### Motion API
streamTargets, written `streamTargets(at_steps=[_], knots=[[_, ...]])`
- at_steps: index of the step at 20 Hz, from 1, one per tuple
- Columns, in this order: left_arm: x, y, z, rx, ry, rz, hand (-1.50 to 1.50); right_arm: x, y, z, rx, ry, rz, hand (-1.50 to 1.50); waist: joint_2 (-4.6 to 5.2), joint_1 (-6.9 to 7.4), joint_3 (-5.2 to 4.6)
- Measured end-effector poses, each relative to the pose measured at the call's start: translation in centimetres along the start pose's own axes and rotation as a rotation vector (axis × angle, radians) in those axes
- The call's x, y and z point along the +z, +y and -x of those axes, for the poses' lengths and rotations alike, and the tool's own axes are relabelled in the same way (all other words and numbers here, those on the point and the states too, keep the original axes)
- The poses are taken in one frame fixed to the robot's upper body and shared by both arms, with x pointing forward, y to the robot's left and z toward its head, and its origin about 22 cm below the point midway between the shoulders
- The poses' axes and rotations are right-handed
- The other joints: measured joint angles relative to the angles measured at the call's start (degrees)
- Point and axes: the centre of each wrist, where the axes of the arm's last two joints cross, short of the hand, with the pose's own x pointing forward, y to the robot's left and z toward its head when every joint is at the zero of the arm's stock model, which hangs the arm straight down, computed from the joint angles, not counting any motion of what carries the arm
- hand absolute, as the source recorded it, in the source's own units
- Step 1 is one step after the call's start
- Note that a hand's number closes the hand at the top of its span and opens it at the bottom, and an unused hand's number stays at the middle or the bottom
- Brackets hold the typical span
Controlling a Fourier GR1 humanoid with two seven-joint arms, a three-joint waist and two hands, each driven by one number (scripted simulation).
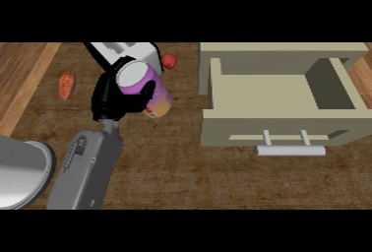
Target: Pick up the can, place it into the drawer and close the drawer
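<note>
Now: can (pixel 138 78) held in your left hand (pixel 109 101)

Your drawer (pixel 276 125) stands open at the right. Your grey left forearm (pixel 91 167) slants up from the near left edge. Left of the drawer and outside it, the can tilts: purple, with a white top and a yellow patch low on its side. Your hand curls round it, palm at its left and thumb across its near side.

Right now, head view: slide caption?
Hand curled round the purple can, left of the open drawer.
</note>
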Motion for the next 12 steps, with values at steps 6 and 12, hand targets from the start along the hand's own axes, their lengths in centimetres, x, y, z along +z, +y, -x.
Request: streamTargets(at_steps=[6, 12], knots=[[-0.4, -3.4, -4.1, -0.029, -0.025, 0.016, 1.50, 0.0, 0.1, -0.2, -0.002, 0.003, -0.006, -1.50, 0.09, -0.28, -0.01], [-2.4, -7.0, -6.7, -0.049, -0.033, 0.026, 1.50, -0.7, 0.4, 0.0, -0.011, 0.000, -0.013, -1.50, 0.23, -0.71, -0.02]])
